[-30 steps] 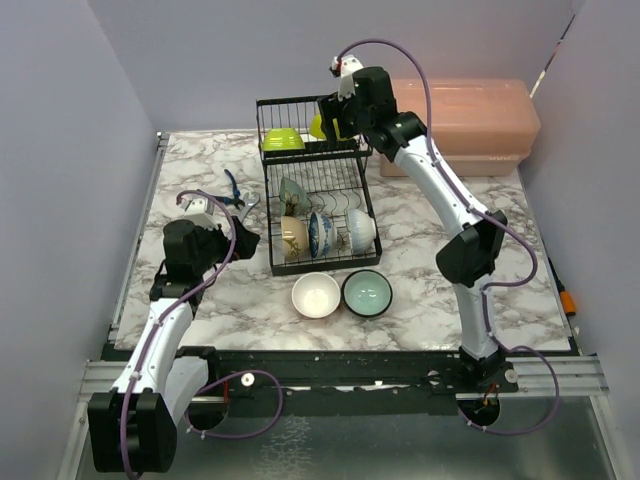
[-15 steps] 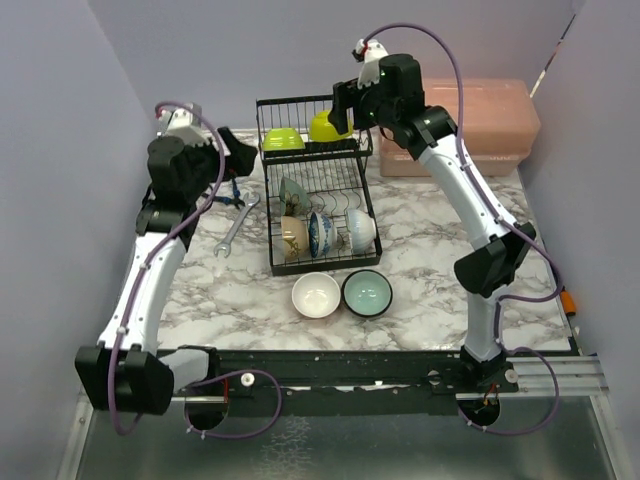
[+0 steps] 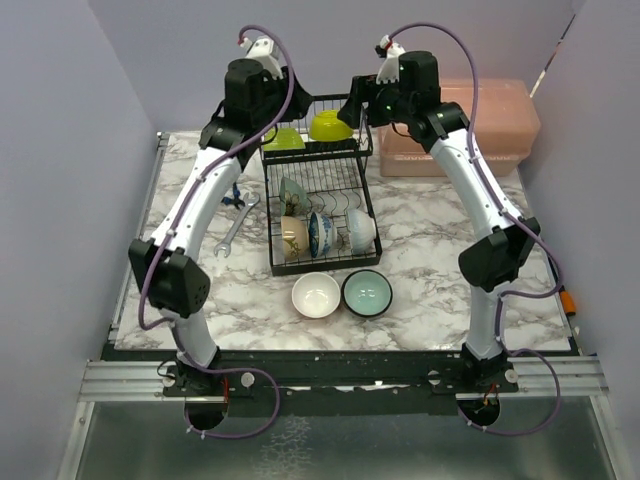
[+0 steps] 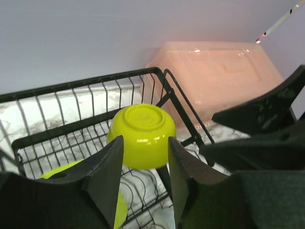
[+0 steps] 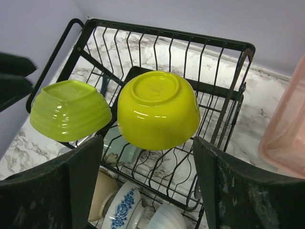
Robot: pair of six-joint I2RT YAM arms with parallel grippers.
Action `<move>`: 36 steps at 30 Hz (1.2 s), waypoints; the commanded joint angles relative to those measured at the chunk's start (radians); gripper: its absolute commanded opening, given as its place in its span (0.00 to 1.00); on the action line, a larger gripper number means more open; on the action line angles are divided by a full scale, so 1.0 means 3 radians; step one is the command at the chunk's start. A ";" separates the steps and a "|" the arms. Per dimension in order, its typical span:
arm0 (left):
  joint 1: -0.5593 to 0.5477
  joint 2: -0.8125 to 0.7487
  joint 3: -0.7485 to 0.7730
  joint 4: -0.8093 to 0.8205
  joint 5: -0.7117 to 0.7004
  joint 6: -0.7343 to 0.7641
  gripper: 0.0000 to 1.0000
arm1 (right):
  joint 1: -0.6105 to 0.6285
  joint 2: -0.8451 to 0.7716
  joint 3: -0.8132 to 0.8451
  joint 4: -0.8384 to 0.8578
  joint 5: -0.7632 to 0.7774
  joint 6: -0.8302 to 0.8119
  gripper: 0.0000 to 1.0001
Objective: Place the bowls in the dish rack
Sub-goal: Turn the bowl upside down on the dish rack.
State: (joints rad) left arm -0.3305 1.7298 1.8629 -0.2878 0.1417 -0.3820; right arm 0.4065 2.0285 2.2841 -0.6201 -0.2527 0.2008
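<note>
Over the top shelf of the dish rack (image 5: 167,36), where a yellow bowl (image 5: 157,107) sat upside down, the right gripper (image 5: 147,139) gaped wide and the left gripper (image 4: 145,140) narrower, both empty

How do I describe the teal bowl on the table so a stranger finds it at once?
Find the black wire dish rack in the middle of the marble table. Two bowls stand upright side by side just in front of it. The teal bowl is the right one, dark outside; its neighbour is a white bowl.

Yellow bowl (image 5: 158,109), black rack (image 5: 214,89) (marbled table (image 3: 430,235)).
</note>
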 commanded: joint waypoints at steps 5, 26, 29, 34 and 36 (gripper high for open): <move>-0.0125 0.1081 0.1453 -0.0753 -0.0112 0.0038 0.46 | 0.0008 0.0258 0.0106 0.0084 -0.0088 0.0074 0.80; -0.0159 0.1797 0.2086 -0.1114 0.0395 -0.0007 0.68 | 0.0005 0.0021 -0.0093 0.0037 -0.0004 -0.0018 0.80; -0.0169 0.1812 0.2043 -0.1136 0.0448 0.0021 0.70 | 0.0005 -0.0120 -0.0200 0.0028 0.0121 -0.0070 0.80; -0.0179 0.1814 0.2033 -0.1138 0.0633 0.0072 0.70 | 0.0006 -0.0346 -0.0433 0.0019 0.0345 -0.0181 0.80; -0.0190 0.1802 0.2038 -0.1137 0.0746 0.0132 0.70 | 0.0005 -0.0420 -0.0506 0.0012 0.0432 -0.0213 0.80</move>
State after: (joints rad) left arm -0.3683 2.2539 2.4611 -0.5896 0.2417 -0.3763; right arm 0.4088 1.9736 2.1658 -0.6041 -0.2012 0.1745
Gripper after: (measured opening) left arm 0.703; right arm 0.800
